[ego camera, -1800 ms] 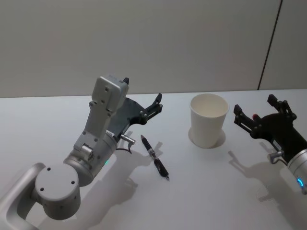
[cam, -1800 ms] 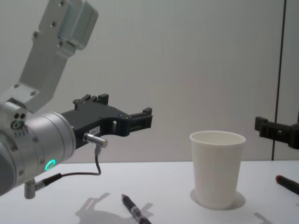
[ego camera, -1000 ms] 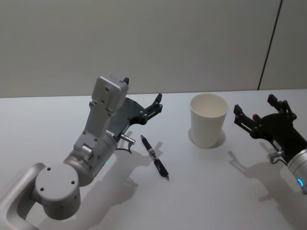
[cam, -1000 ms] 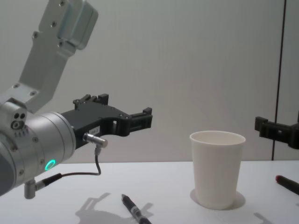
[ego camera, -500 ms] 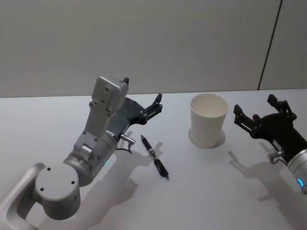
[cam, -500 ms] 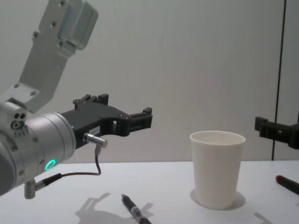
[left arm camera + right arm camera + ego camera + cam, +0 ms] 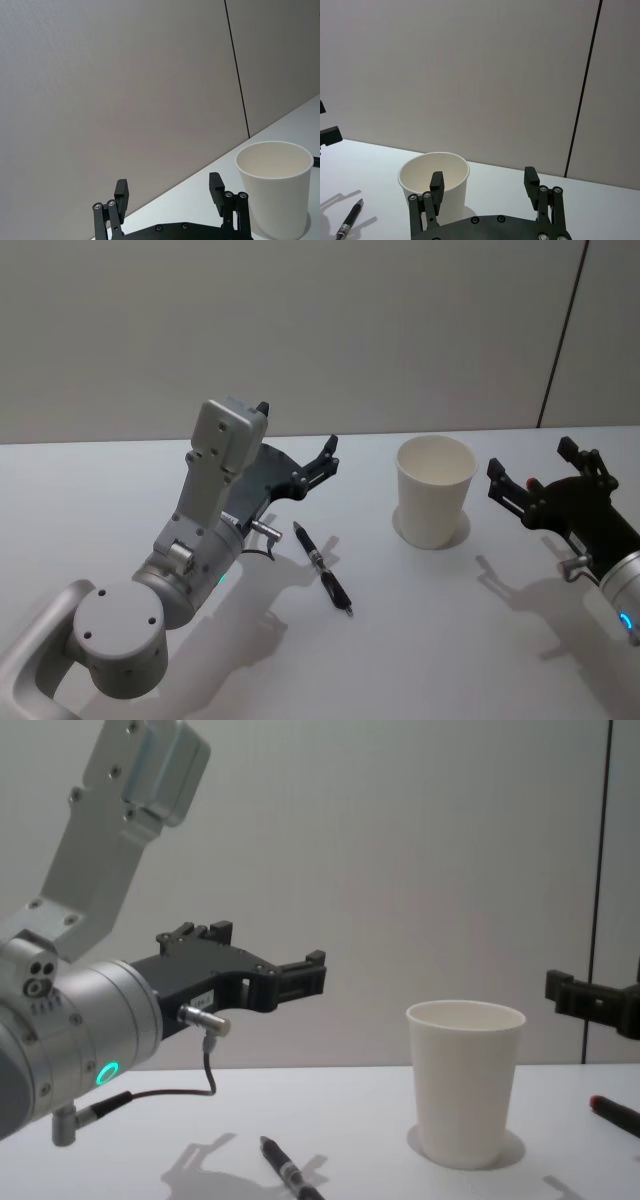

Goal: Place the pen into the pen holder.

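Observation:
A black pen point(image 7: 321, 566) lies flat on the white table, left of the pen holder; it also shows as the pen point(image 7: 283, 1170) point(image 7: 349, 220). The pen holder point(image 7: 435, 490) is a plain white paper cup standing upright and empty, seen as the cup point(image 7: 465, 1085) point(image 7: 274, 195) point(image 7: 434, 182). My left gripper point(image 7: 296, 428) point(image 7: 270, 948) point(image 7: 169, 185) hovers open above the table, just beyond the pen's far end, holding nothing. My right gripper point(image 7: 532, 462) point(image 7: 483, 176) is open and empty, off the table to the right of the cup, pointing towards it.
The white table point(image 7: 430, 640) runs back to a plain grey wall with a dark vertical seam point(image 7: 562, 335) at the right. My left arm's large grey links point(image 7: 200, 530) stand over the table's left front.

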Tool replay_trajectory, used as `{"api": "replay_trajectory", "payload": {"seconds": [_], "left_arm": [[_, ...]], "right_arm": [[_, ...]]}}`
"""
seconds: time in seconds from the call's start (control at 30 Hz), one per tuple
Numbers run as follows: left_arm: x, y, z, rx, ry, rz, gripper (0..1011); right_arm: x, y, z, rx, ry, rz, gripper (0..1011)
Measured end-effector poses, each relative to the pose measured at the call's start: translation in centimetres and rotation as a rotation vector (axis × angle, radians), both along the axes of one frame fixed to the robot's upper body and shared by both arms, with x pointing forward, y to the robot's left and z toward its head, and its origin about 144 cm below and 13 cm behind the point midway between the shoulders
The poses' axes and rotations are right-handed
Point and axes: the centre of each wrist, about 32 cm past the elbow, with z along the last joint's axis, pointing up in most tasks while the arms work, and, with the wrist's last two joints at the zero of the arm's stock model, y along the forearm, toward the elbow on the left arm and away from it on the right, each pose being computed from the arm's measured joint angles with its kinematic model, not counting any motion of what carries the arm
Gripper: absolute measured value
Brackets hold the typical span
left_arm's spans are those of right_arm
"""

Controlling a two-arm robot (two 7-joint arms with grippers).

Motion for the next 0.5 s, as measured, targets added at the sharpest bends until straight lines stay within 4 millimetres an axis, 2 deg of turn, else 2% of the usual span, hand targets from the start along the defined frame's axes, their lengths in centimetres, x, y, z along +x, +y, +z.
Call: {"api": "replay_trajectory", "payload": {"seconds": [0.3, 0.5], "left_arm": [[0.0, 0.0, 0.0, 0.0, 0.0, 0.0, 1001], [0.0, 0.0, 0.0, 0.0, 0.0, 0.0, 1001]], "right_arm": [[0.2, -0.4, 0.2, -0.002, -0.005, -0.006, 1001], [0.7, -1.6, 1.1, -0.011, -0.016, -0.019, 1001]]}}
